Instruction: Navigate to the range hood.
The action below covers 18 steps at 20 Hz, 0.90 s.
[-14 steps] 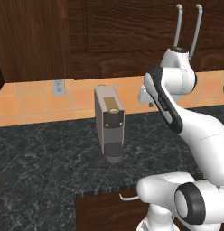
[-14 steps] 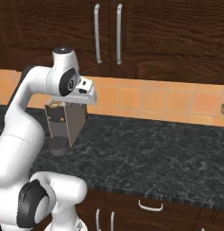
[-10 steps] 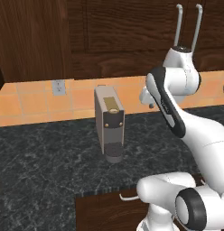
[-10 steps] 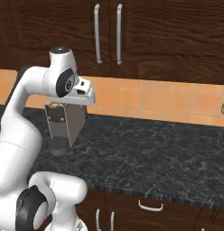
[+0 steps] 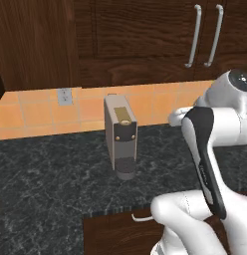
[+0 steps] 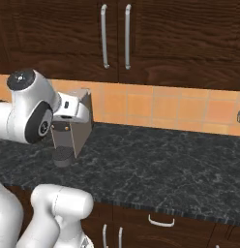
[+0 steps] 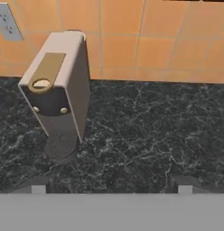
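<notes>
closest to the base, below the counter edge, dark wood drawer fronts [image 6: 160,225] carry pale curved handles, and the white arm [image 5: 215,149] folds up in front of them, its elbow bent over the counter. at the bottom of the hand view the gripper [image 7: 111,187] shows just two small dark fingertips [image 7: 39,187] set wide apart with nothing between them, so the pincer stands open and holds nothing.

past the edge lies the black marbled countertop [image 6: 170,164]. on it, towards the back, stands a slim grey-beige coffee machine [image 5: 120,134], upright, with a gold tab on its top, two small gold studs on its face and a round dark drip base at its foot. in the right base view the arm's wrist partly covers it.

behind the machine runs an orange tiled backsplash [image 5: 155,104], with a pale wall socket [image 5: 64,96] to the machine's left. above the tiles hang dark wood cabinets [image 6: 170,38] with a pair of long metal handles [image 6: 115,36]. at the far right edge of the right base view a small dark object touches the tiles; it is too small to tell what it is.

the range hood cannot be made out from this spot.
</notes>
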Tool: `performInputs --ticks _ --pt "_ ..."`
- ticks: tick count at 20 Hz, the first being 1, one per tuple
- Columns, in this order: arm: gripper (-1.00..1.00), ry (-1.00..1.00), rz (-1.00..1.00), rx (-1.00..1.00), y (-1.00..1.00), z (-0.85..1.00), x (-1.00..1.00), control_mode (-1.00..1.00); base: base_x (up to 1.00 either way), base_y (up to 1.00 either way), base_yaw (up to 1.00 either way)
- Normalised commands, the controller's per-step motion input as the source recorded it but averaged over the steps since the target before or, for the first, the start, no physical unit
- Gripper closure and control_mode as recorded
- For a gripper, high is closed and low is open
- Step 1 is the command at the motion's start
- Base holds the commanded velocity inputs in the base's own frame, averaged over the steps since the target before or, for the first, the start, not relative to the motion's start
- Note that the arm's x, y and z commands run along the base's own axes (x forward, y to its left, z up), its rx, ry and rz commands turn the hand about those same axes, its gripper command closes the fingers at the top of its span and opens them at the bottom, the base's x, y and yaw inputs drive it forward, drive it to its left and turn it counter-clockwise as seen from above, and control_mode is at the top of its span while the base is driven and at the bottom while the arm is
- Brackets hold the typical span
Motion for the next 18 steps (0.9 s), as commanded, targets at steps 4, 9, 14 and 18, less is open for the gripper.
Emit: performInputs --ticks 4,9,14,18 --pt "-1.0 -0.58 0.0 -0.06 0.0 0.41 -0.88 -1.0 0.0 0.0 0.0" --pt "-1.0 -0.33 0.0 -0.02 0.0 0.21 -0.52 1.0 -0.31 -0.16 -0.02" --pt "-1.0 0.0 0.0 0.0 0.0 0.0 0.0 1.0 -0.55 -0.85 -0.32" --pt "-1.0 0.0 0.0 0.0 0.0 0.0 0.0 1.0 -0.01 -0.9 -0.61"
